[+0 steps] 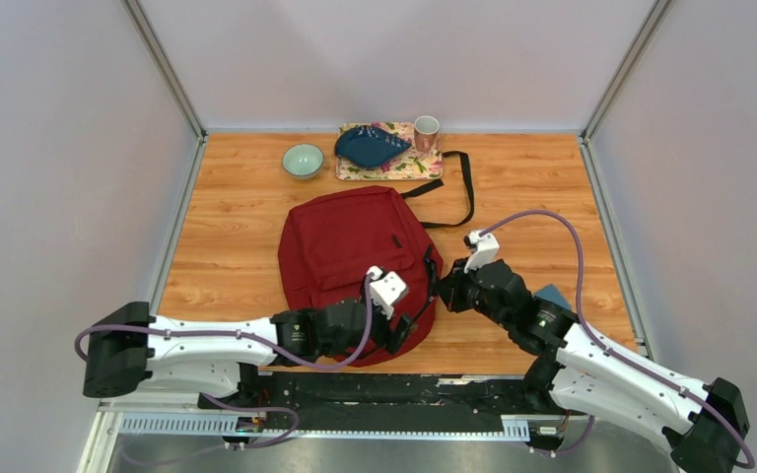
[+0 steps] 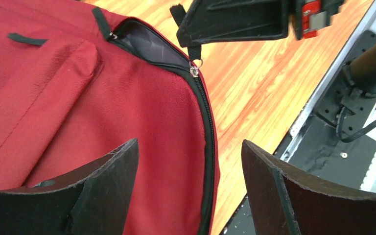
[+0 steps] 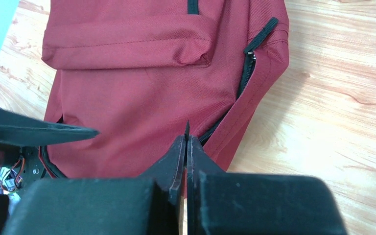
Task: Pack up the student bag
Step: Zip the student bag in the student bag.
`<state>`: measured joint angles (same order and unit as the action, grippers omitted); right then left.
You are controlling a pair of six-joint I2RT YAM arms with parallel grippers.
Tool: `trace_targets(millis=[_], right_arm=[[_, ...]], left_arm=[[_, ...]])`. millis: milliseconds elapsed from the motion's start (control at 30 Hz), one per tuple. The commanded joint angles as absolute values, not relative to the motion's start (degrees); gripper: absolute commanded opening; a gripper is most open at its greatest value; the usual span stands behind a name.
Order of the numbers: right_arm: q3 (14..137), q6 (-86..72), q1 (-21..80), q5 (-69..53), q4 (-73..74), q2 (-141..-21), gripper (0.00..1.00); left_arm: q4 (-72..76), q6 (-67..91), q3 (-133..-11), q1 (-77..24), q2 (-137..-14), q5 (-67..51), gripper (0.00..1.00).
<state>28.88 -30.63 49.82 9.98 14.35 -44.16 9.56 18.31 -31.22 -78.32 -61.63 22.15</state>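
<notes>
The student bag (image 1: 350, 246) is a dark red backpack lying flat mid-table, with its black strap (image 1: 465, 187) trailing toward the back. Its side zipper (image 2: 206, 122) is parted at the top and shows grey lining (image 2: 147, 43). My left gripper (image 2: 190, 142) hovers open over the bag's near right edge (image 1: 406, 333), with nothing between its fingers. My right gripper (image 3: 186, 137) is shut on the black zipper pull (image 2: 192, 54) at the bag's right side (image 1: 438, 291). A thin tip of the pull (image 3: 186, 128) pokes out above the closed fingertips.
At the back stand a pale green bowl (image 1: 303, 160), a patterned tray (image 1: 424, 166) carrying a dark blue item (image 1: 370, 146), and a pink cup (image 1: 426, 130). A small blue object (image 1: 555, 293) lies by the right arm. The metal rail (image 2: 323, 93) runs along the table's near edge.
</notes>
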Motion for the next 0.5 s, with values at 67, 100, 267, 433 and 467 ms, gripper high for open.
trace_targets(millis=[67,100,267,433,467], right_arm=[[29.0,-30.9,49.5,10.1,12.6,-41.6,0.0],[28.9,-30.8,49.5,9.9,12.7,-41.7,0.0],[28.6,-30.8,49.5,9.3,12.5,-41.6,0.0],[28.5,-30.6,49.5,9.7,12.0,-42.4,0.0],[28.6,-30.4,49.4,10.5,12.0,-42.8,0.0]], left_arm=[[15.0,16.3,-35.7,-74.6,-70.1,10.6,0.83],[15.6,16.5,-35.9,-74.3,-70.8,9.8,0.83],[19.5,18.5,-36.6,-71.5,-75.7,4.7,0.83],[19.8,19.2,-37.5,-70.6,-78.4,1.2,0.43],[19.3,19.6,-37.4,-70.6,-78.7,0.5,0.26]])
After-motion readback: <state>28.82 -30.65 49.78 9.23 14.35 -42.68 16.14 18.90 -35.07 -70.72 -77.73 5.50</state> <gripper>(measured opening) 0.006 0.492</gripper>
